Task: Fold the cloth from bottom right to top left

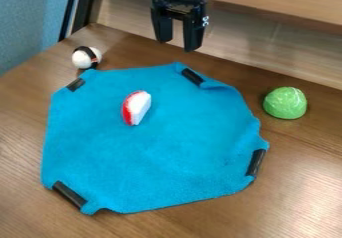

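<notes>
Blue cloth [153,152] is what I have closest to me, spread out on the wooden table [294,202] with its edges slightly rumpled. Reading from its centre, black strips sit at its margins: one between seven and eight o'clock [69,194], one between three and four, one at one and one between ten and eleven. On top of it, towards eleven, stands a red and white wedge [138,108]. My gripper [177,45] hangs above the far side, around twelve o'clock, pointing down; I've got the jaws well parted, gripping nothing. Off the cloth at two o'clock I see a rounded, shiny green lump [285,103], and out at eleven a white ball [81,59] with a dark band, just beside the far corner. A wooden panel [267,44] runs behind the table, with a blue surface [30,22] over at ten to eleven.
</notes>
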### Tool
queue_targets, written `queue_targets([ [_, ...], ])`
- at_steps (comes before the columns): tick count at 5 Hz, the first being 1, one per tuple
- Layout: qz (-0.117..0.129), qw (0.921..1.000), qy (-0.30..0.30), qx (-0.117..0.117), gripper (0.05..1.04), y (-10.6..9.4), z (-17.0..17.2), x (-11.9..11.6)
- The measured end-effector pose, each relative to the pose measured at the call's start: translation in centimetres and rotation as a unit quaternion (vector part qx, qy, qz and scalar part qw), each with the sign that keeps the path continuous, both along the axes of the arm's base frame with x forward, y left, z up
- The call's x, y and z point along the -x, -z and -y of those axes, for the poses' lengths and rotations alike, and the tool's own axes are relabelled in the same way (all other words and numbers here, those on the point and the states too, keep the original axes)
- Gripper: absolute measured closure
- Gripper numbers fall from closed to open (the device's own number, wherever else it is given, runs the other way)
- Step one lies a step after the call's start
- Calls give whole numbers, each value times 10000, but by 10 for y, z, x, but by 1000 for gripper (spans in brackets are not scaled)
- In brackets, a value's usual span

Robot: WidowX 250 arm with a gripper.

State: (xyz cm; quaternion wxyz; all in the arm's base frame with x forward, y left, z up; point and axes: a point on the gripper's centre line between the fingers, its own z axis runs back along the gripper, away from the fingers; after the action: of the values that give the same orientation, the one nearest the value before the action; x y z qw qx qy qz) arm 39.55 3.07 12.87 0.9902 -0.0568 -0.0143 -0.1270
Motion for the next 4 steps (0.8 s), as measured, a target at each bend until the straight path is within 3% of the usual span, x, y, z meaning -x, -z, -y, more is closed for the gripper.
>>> queue_targets([
  [1, -228, 9997, 0, 29, 83, 17, 0, 1],
  [3, -425, 9983, 402, 69, 83, 33, 50, 9],
  [4, -299, 9982, 518, 56, 83, 25, 70, 19],
])
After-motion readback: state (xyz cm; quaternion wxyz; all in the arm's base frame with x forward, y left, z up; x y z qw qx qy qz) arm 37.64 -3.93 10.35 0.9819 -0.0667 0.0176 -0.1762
